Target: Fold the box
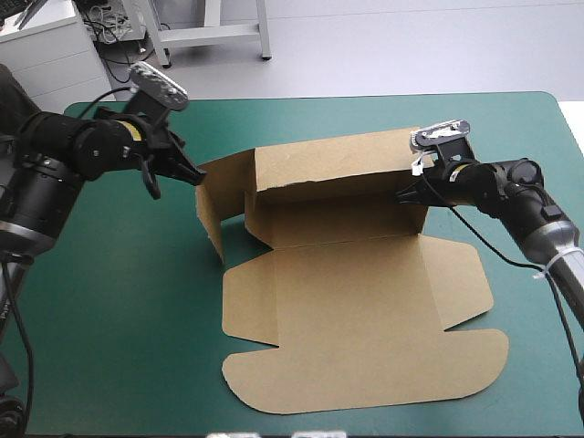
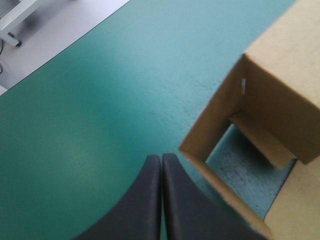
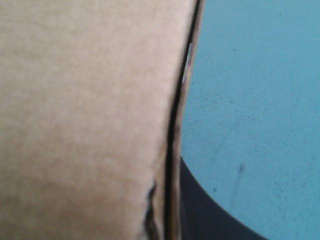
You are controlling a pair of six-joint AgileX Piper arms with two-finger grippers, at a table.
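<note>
The box (image 1: 356,310) sits mid-table (image 1: 109,301), back wall up, long axis left-right. The right gripper (image 1: 408,193) looks clamped on that wall's right end. The left gripper (image 1: 194,174) is pinched shut and empty, just outside the standing left flap.

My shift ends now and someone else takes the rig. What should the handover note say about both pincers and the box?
Left pincer: shut and empty, beside the raised left end flap; contact unclear.
Right pincer: shut on the box, at the right end of the far wall.
Box: on the teal-green cover. The far wall and left end flap stand up; the wide near panel and its flaps lie flat.
Done: far wall raised.
Left: probably raising and tucking the remaining walls.
</note>
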